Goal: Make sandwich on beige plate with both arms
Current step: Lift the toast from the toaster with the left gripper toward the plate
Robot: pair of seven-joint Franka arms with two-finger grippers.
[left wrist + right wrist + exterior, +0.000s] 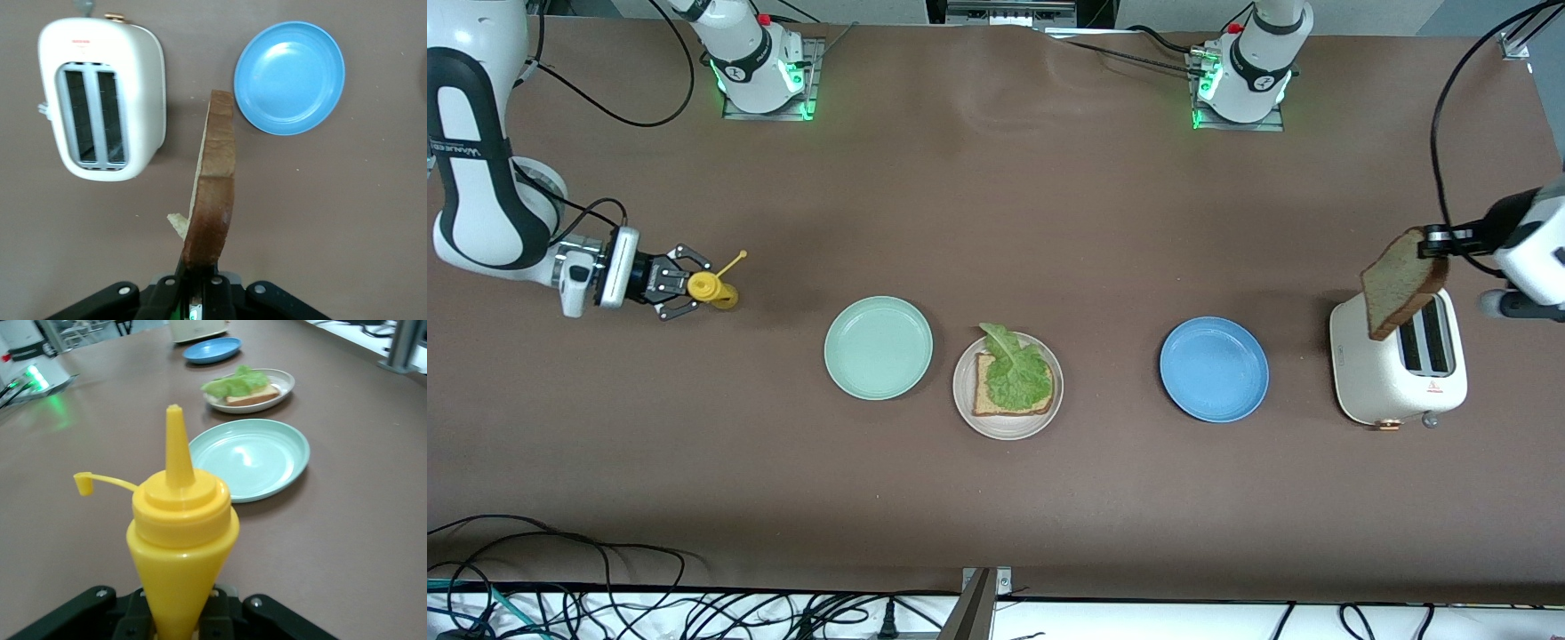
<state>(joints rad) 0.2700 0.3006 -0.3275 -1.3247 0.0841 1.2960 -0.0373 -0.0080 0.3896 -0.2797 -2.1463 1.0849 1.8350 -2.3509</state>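
My left gripper is clamped on a bread slice over the toaster, my right gripper grips a mustard bottle, while lettuce tops bread on the beige plate.

Left tool clamped; right tool clamped.

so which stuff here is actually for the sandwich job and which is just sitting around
In use:
- beige plate, bread and lettuce on it
- bread slice in left gripper, over the toaster
- mustard bottle in right gripper

Just there:
- mint-green plate
- blue plate
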